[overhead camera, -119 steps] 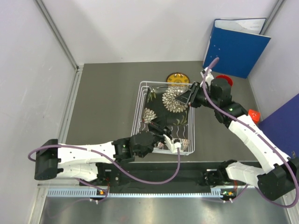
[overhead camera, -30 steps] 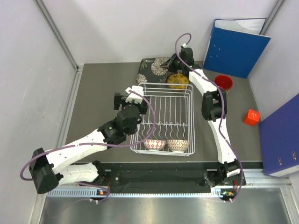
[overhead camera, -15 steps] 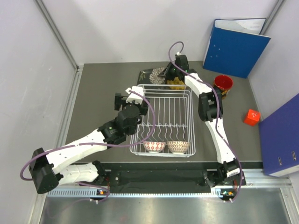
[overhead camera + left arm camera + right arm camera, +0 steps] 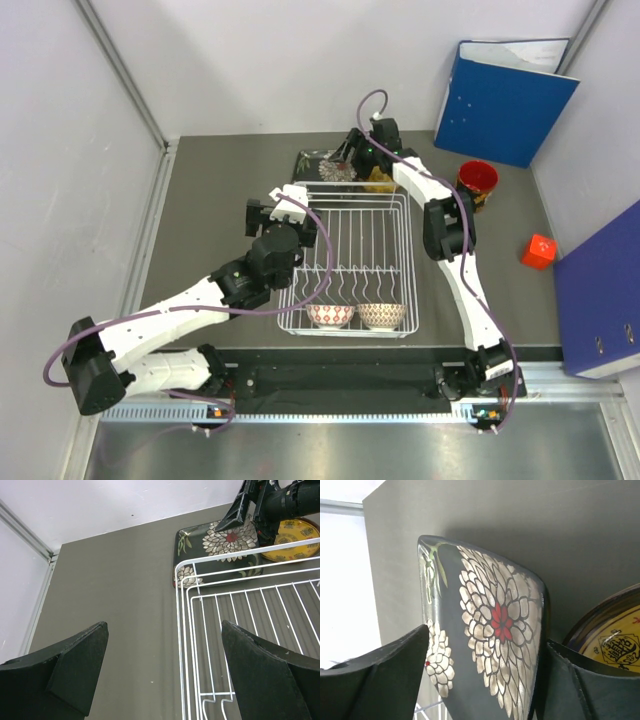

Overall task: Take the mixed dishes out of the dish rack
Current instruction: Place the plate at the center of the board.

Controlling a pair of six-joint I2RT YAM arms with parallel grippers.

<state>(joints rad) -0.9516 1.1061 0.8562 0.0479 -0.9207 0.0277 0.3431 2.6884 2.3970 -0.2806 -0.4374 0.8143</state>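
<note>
On desk [image 4: 220, 190], just past dish rack [image 4: 365, 245]'s far rim: black floral plate [image 4: 490, 630], flat beside yellow plate [image 4: 295, 535]. Jaws of right gripper [image 4: 485, 637] apart astride it, likely releasing. Jaws of left gripper [image 4: 164, 625] wide over rack corner, ready for bowls [image 4: 331, 312] inside.

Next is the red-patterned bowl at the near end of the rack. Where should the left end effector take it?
Take the red-patterned bowl by its rim, one finger inside and one outside, coming straight down. The near wall of the dish rack and the second bowl hem in its sides, so only the top looks free. The left end effector is open.
</note>
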